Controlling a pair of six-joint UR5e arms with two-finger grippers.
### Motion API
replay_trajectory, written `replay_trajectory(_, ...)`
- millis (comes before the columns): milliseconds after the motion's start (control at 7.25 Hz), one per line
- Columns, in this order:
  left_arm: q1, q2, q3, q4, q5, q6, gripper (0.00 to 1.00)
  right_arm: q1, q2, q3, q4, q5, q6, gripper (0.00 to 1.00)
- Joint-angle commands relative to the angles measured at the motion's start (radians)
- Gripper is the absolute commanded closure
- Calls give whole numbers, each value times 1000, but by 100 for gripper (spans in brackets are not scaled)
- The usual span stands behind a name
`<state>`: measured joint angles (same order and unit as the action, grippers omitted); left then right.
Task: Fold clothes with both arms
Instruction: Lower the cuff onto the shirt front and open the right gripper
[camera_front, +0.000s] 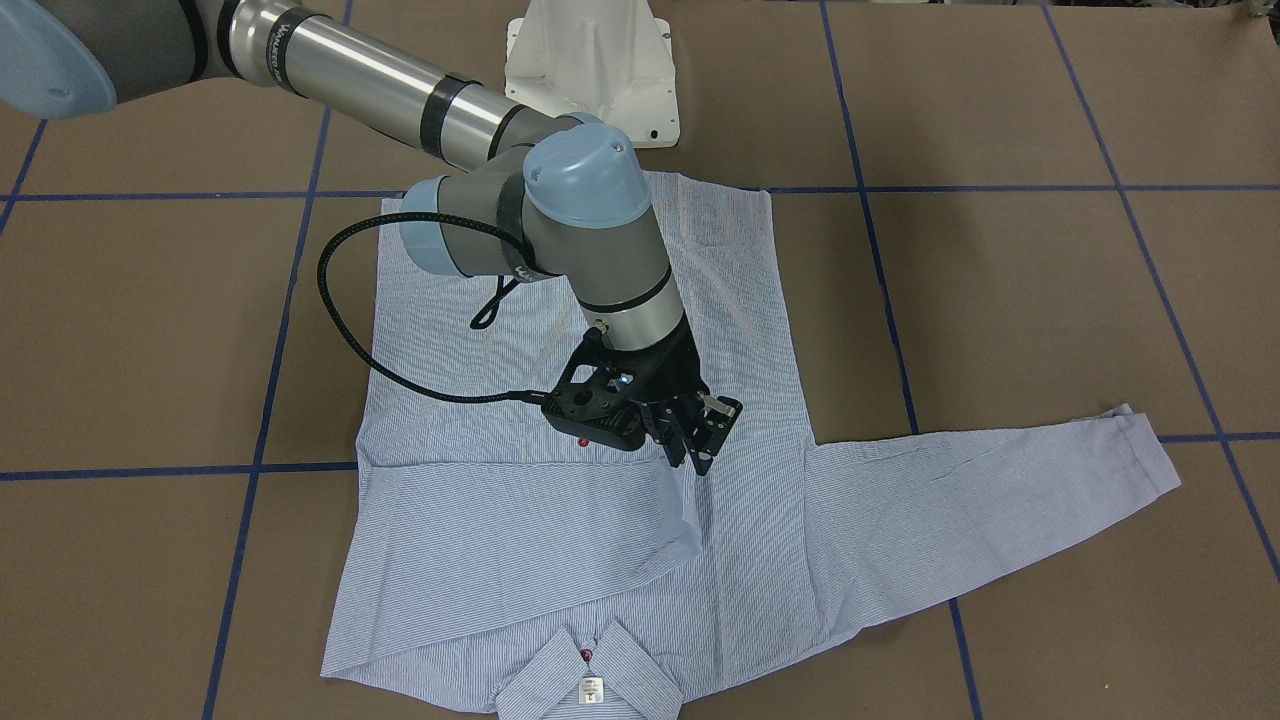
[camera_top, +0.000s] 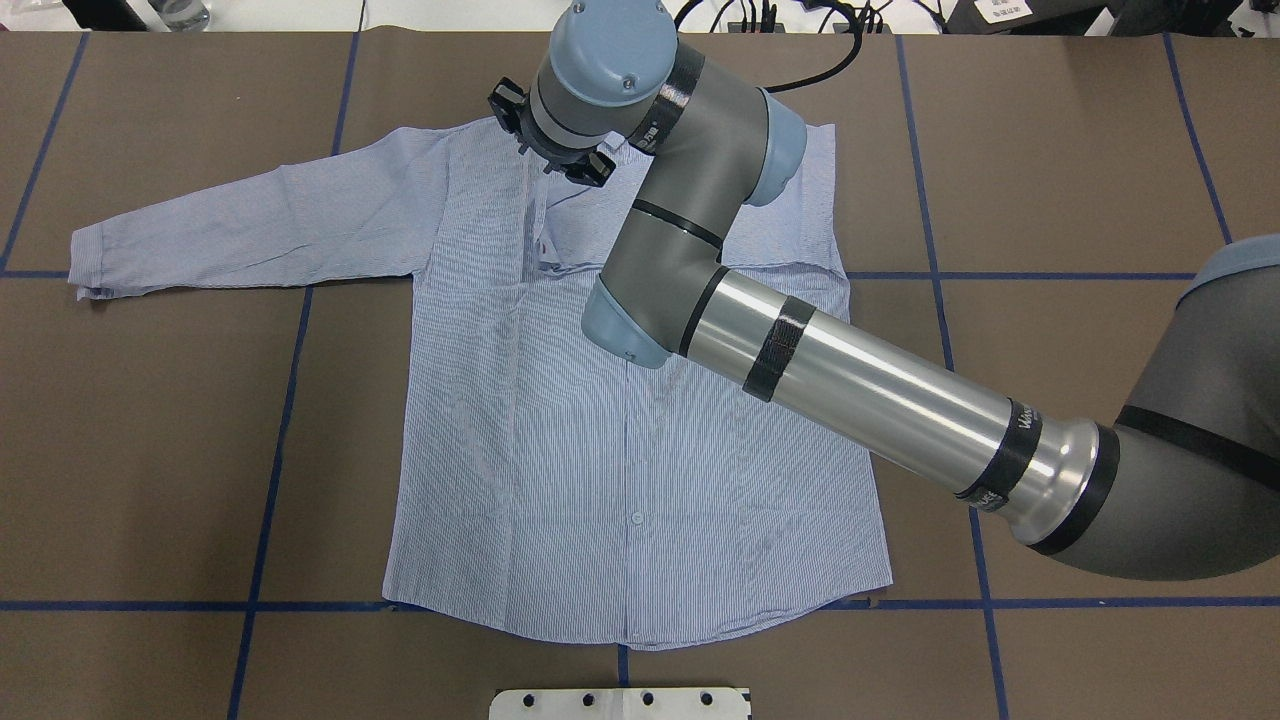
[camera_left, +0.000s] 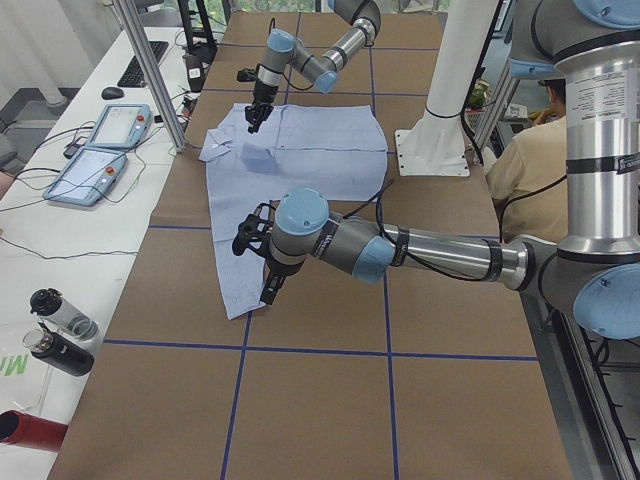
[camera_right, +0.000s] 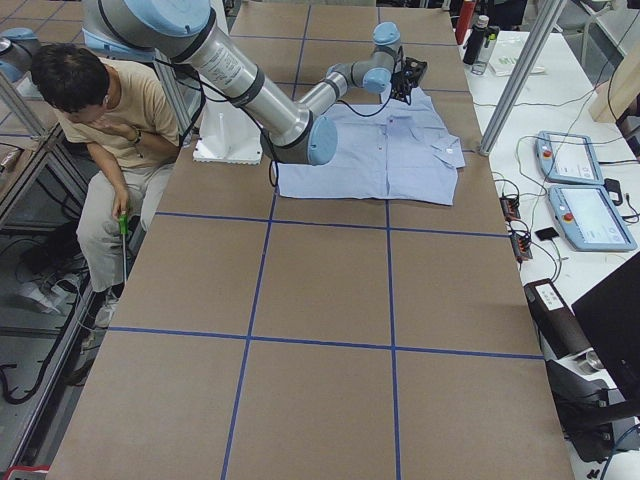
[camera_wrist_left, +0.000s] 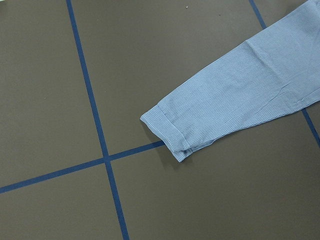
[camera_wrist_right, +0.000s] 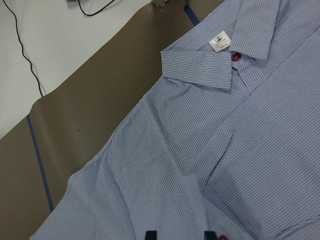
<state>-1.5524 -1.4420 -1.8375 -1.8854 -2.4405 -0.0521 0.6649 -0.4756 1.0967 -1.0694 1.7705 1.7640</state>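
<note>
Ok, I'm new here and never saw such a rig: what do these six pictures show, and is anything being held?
This is one robot with two arms at a brown table, each arm ending in a two-finger gripper. Four pictures come from fixed cameras: across the table, above and behind the robot, and at each table end. Two come from cameras on the wrists. A light blue striped shirt lies front up; one sleeve is folded across the chest, the other sleeve lies stretched out. The right gripper hangs over the folded sleeve's end; whether it is holding any cloth cannot be told. The left gripper is near the stretched sleeve's cuff; whether it is open cannot be told.
</note>
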Motion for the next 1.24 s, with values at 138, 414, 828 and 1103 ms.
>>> replay_trajectory(138,0,0,-9,0,0,0,0,-7,32,-37,0,-14,27,5)
replay_trajectory(414,6,-32,19,-1,5,-3,0,1,5,-26,-14,-11,42,2)
replay_trajectory(828,121,-138,125,-44,20,-253,0,41,-159,206,-157,64,28,2)
replay_trajectory(1103,167,-268,408,-283,60,-369,1,85,-338,378,-161,122,23,1)
